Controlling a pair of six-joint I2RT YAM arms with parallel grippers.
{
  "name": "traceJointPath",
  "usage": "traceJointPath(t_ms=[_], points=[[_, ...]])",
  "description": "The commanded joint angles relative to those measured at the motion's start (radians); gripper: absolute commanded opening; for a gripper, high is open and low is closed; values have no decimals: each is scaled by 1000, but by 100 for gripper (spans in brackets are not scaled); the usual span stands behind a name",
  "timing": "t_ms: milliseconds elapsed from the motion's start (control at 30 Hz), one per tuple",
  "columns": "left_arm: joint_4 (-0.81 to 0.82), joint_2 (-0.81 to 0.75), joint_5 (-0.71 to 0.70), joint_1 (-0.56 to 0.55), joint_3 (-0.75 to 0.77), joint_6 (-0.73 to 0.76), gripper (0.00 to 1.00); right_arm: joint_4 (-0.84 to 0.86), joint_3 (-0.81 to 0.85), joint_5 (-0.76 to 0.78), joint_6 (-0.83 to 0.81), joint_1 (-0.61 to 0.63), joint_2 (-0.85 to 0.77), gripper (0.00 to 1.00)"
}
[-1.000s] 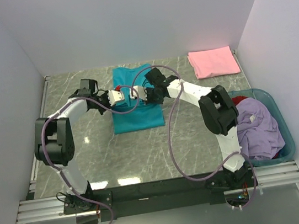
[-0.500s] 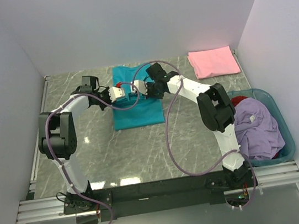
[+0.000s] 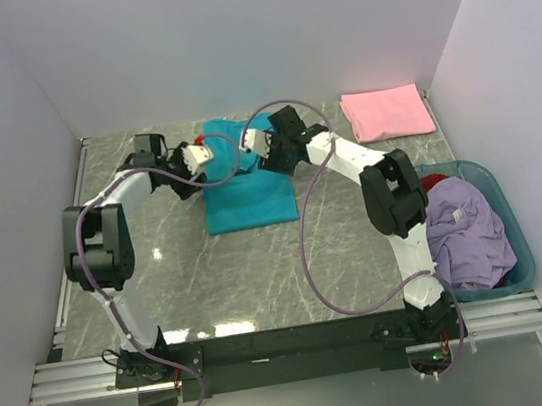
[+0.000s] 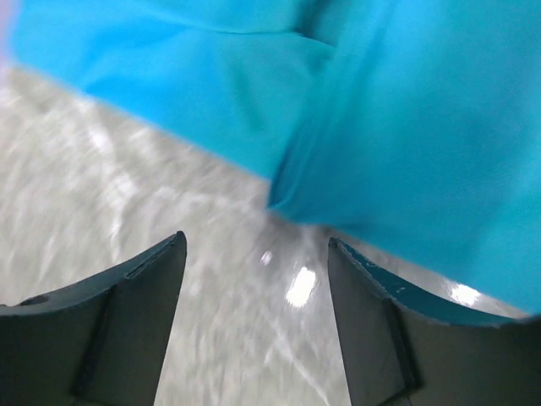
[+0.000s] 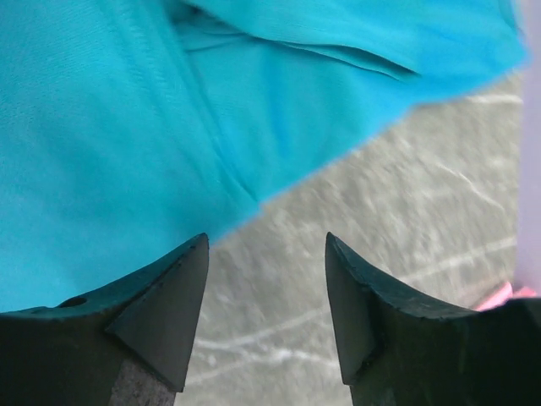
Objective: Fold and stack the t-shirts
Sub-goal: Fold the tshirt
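Nothing you can read in any view, only a small white tag [image 3: 457,209] on the lavender t-shirt [image 3: 475,240] in the basket [image 3: 472,168], too small for you to make out

The grey marbled table [image 3: 261,275] carries a folded teal t-shirt [image 3: 247,194], a folded pink t-shirt [image 3: 387,113] and a basket [image 3: 468,165].

Bright even light, wrist views motion-blurred
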Motion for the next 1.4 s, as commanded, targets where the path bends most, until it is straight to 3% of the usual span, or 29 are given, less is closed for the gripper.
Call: traceJointPath(t_ms=[0, 100, 200, 267, 367, 500, 767, 1033, 1267, 1367], points=[[29, -152, 53, 35, -8, -177, 72, 8, 30, -16, 113, -24, -163, 63], [-39, -196, 145, 50, -12, -330, 65, -74, 47, -91, 231, -31, -203, 57], [-51, -203, 240, 58, -42, -519, 51, -158, 56, -200, 372, -35, -202, 49], [5, -177, 250, 59, -53, -602, 53, -189, 75, -261, 451, -34, -162, 47], [54, -118, 231, 70, -38, -739, 64, -209, 114, -324, 550, -57, -120, 48], [61, -34, 198, 87, 34, -868, 67, -227, 206, -370, 654, -104, -5, 52], [28, 101, 161, 91, 114, -888, 68, -165, 279, -382, 777, -165, 134, 55], [43, 156, 151, 99, 131, -928, 66, -134, 294, -408, 823, -178, 205, 49], [26, 205, 179, 99, 177, -952, 62, -147, 346, -418, 852, -178, 248, 48], [42, 212, 196, 99, 176, -955, 55, -148, 352, -419, 857, -178, 257, 47]])
